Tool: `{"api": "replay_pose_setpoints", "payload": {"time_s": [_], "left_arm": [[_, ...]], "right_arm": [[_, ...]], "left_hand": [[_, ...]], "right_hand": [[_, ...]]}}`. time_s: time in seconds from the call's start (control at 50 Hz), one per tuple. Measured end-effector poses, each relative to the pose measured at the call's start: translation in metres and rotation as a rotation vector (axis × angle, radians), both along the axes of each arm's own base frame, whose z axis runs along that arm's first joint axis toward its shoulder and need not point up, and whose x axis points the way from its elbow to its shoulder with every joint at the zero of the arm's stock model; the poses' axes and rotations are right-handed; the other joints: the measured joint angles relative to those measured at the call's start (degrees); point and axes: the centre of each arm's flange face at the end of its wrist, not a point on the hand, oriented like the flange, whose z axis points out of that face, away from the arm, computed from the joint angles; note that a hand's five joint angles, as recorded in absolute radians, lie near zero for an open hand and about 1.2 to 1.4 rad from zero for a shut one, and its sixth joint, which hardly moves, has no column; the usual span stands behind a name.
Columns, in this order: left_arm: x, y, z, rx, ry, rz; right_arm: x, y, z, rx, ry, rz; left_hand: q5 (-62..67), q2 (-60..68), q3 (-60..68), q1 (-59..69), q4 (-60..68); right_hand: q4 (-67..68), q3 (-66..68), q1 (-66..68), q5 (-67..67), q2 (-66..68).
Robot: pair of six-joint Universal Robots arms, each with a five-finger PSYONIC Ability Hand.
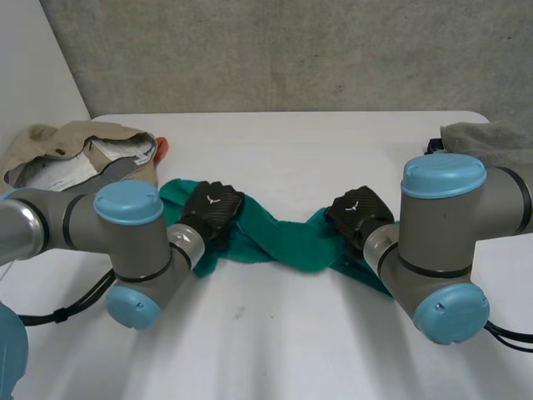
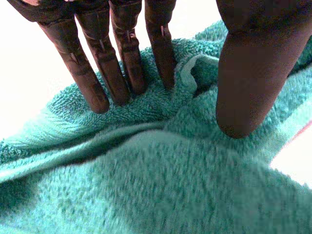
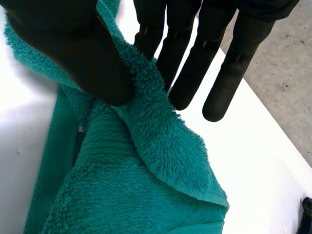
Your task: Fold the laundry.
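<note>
- Teal towel [image 1: 287, 242] lies bunched on the worktop [image 1: 275, 333], one end just beside the beige clothes pile [image 1: 75, 154].
- Left robot hand [image 1: 212, 208], fingers spread flat on that end, may merely slide over it.
- Right robot hand [image 1: 358, 212] pinches the edge farthest from the pile; that thin hold could slip.
</note>
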Motion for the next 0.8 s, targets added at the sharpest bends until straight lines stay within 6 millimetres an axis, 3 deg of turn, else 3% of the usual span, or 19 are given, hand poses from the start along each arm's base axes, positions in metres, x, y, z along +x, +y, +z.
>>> {"api": "replay_pose_setpoints", "payload": {"time_s": [0.26,0.4,0.56,0.62,0.66,0.72,0.78,0.8], "left_arm": [[-0.015,-0.008,0.007,-0.047,0.025,-0.022],[-0.020,-0.025,-0.006,-0.057,0.030,-0.013],[-0.021,-0.040,-0.003,-0.090,0.051,0.002],[-0.016,-0.043,0.022,-0.126,0.077,0.025],[-0.010,-0.041,0.051,-0.160,0.108,0.043],[0.002,-0.032,0.091,-0.204,0.156,0.065],[0.022,-0.015,0.146,-0.271,0.235,0.090],[0.024,-0.013,0.151,-0.276,0.241,0.092]], "right_arm": [[0.002,0.000,-0.005,0.003,0.008,0.006],[0.002,-0.002,-0.008,0.000,0.012,0.003],[-0.002,-0.010,-0.002,-0.020,0.005,-0.018],[-0.008,-0.017,0.011,-0.047,-0.006,-0.042],[-0.012,-0.020,0.026,-0.076,-0.017,-0.055],[-0.020,-0.022,0.056,-0.133,-0.035,-0.072],[-0.033,-0.019,0.102,-0.226,-0.060,-0.091],[-0.034,-0.019,0.108,-0.238,-0.063,-0.093]], "left_hand": [[0.7,0.9,0.6,0.6,0.4],[23.7,24.5,23.7,24.9,23.6],[26.5,28.6,28.2,26.3,28.3],[26.5,28.6,28.2,26.3,28.3],[26.5,28.6,28.2,26.3,28.3],[26.5,28.6,28.2,26.3,28.3],[26.5,28.7,28.3,26.3,28.5],[26.5,28.7,28.3,26.3,28.5]], "right_hand": [[0.0,0.0,0.0,0.0,0.0],[0.0,0.0,0.0,0.0,0.0],[0.0,0.0,0.0,0.0,0.0],[0.0,0.0,0.0,0.0,0.0],[0.0,0.1,0.0,0.0,0.0],[0.0,0.1,0.0,0.0,0.0],[0.0,0.1,0.0,0.0,0.0],[0.0,0.1,0.0,0.0,0.0]]}}
